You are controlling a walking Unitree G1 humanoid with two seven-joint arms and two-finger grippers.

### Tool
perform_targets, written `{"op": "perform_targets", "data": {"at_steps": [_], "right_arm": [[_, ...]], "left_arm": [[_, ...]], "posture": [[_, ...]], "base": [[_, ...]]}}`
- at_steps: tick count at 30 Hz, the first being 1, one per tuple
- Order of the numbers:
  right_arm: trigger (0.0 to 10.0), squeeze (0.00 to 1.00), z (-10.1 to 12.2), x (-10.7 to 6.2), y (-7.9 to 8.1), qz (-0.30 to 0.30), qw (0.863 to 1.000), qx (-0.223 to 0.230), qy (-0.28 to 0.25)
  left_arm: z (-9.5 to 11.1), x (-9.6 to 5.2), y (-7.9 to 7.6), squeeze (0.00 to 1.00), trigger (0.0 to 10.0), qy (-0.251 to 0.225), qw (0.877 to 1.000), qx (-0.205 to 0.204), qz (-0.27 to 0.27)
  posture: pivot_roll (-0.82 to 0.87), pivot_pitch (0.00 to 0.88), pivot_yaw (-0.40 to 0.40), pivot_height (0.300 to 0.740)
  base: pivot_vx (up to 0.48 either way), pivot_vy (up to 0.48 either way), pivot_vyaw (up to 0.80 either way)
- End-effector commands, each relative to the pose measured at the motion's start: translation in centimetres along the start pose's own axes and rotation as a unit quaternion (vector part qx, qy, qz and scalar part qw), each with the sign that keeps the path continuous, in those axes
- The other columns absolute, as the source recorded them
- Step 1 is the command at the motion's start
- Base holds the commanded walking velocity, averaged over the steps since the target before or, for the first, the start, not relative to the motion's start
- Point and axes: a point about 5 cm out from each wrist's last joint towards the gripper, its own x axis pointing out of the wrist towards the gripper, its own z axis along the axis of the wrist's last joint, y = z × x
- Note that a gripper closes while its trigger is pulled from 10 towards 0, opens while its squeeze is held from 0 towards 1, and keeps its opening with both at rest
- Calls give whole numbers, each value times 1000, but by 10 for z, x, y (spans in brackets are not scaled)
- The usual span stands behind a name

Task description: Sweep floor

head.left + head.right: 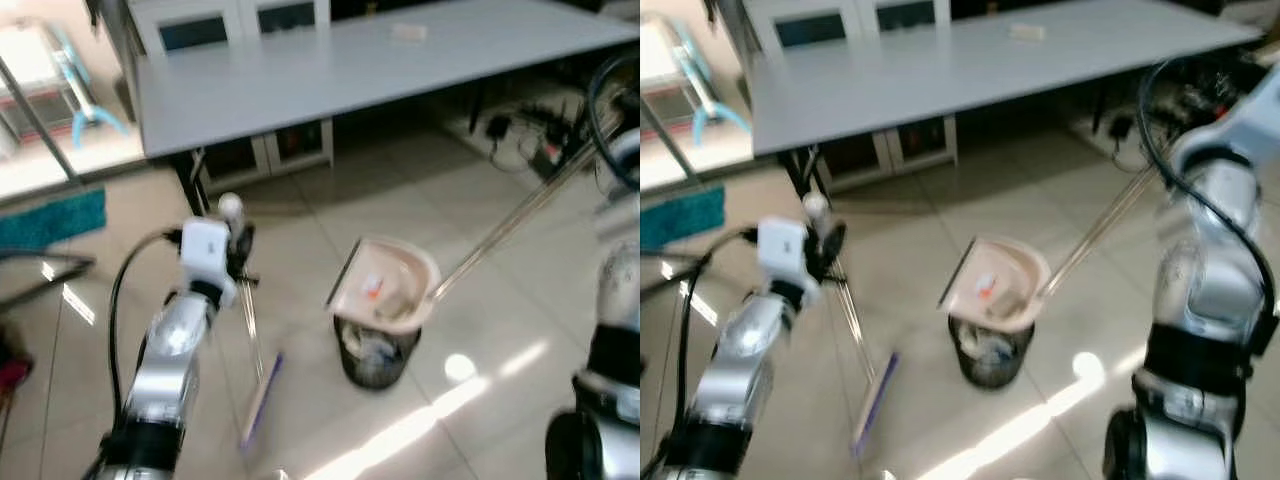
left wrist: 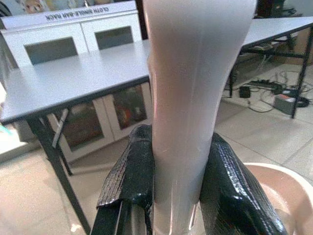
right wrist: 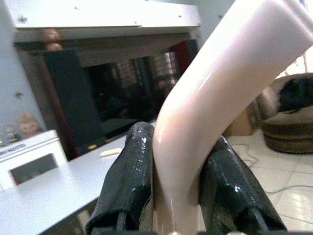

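Two grippers at work on a tiled floor, one on a broom [image 1: 258,385], the other on a dustpan [image 1: 385,285].

The left gripper [image 2: 178,186] pinches the broom's pale handle between both black fingers, the broom head resting on the tiles near a small black wastebasket [image 1: 373,357]. The right gripper [image 3: 178,181] is clamped on the dustpan's long handle, holding the tilted pan, with bits of litter in it, directly over the basket. A long grey table [image 1: 330,70] stands beyond them.
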Motion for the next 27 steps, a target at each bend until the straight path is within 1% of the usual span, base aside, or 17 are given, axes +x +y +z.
{"op": "perform_targets", "data": {"at_steps": [1,4,6,9,14,20,23,27], "right_arm": [[10000,0,16,0,-7,-9,999,6,-31],[10000,0,15,-1,-8,-9,999,3,-31],[10000,0,14,-2,-8,-9,999,2,-31],[10000,0,11,-2,-8,-7,1000,0,-27],[10000,0,8,0,-8,-5,1000,0,-22],[10000,0,5,1,-6,-5,1000,-3,-21],[10000,0,5,1,-2,5,1000,-4,-28],[10000,0,7,3,6,29,998,-24,-43]], "left_arm": [[8,3,-4,0,10000,-19,1000,7,-9],[8,3,-5,0,10000,-17,1000,5,-10],[9,3,-6,0,10000,-30,999,-1,-15],[7,3,-6,0,10000,-19,1000,7,-11],[8,3,-3,0,10000,-23,1000,12,0],[8,4,-3,0,10000,-24,1000,9,2],[8,4,-2,0,10000,-24,1000,11,2],[8,4,0,0,10000,-24,1000,12,5]], "posture": [[-57,15,81,740],[-56,12,81,740],[-57,10,83,740],[-54,5,80,740],[-53,3,73,740],[-50,1,68,740],[-48,0,67,740],[-50,0,66,740]], "base": [[356,0,0],[351,0,0],[0,0,0],[0,0,0],[0,0,0],[0,0,0],[0,0,0],[0,0,0]]}}
